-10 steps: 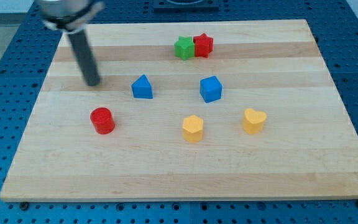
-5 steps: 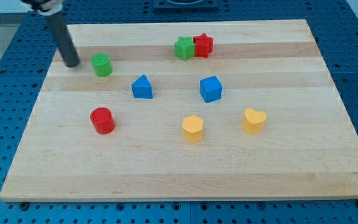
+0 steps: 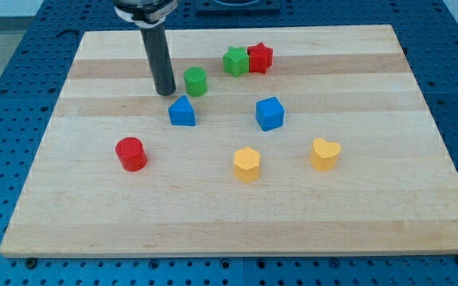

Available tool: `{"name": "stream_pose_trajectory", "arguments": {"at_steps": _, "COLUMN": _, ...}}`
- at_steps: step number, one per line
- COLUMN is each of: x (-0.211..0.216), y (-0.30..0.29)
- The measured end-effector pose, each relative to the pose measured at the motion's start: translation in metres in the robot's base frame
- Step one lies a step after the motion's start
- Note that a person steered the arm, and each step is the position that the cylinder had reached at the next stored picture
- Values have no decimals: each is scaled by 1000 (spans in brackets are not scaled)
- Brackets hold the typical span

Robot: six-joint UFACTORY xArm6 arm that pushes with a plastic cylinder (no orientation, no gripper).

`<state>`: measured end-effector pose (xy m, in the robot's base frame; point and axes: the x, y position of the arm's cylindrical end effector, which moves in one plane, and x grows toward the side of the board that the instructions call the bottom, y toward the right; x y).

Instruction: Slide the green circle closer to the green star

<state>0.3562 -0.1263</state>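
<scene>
The green circle (image 3: 196,81) is a small green cylinder in the board's upper middle. The green star (image 3: 234,61) lies up and to its right, touching the red star (image 3: 260,58). My tip (image 3: 165,92) is just left of the green circle, close to it or touching it. A small gap remains between the green circle and the green star.
A blue block with a peaked top (image 3: 182,111) lies just below my tip and the green circle. A blue cube (image 3: 269,114), a red cylinder (image 3: 131,153), a yellow hexagon-like block (image 3: 246,164) and a yellow heart (image 3: 325,153) lie lower on the wooden board (image 3: 388,214).
My tip swung to the green circle's left, then moved right. The green circle has slid right, toward the green star. The other blocks have not moved.
</scene>
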Motion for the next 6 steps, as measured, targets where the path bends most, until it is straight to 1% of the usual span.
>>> {"name": "stream_pose_trajectory", "arguments": {"at_steps": 1, "x": -1, "y": 12}}
{"name": "stream_pose_trajectory", "arguments": {"at_steps": 2, "x": -13, "y": 50}}
{"name": "stream_pose_trajectory", "arguments": {"at_steps": 3, "x": -11, "y": 68}}
{"name": "stream_pose_trajectory", "arguments": {"at_steps": 4, "x": -4, "y": 68}}
{"name": "stream_pose_trajectory", "arguments": {"at_steps": 6, "x": -19, "y": 69}}
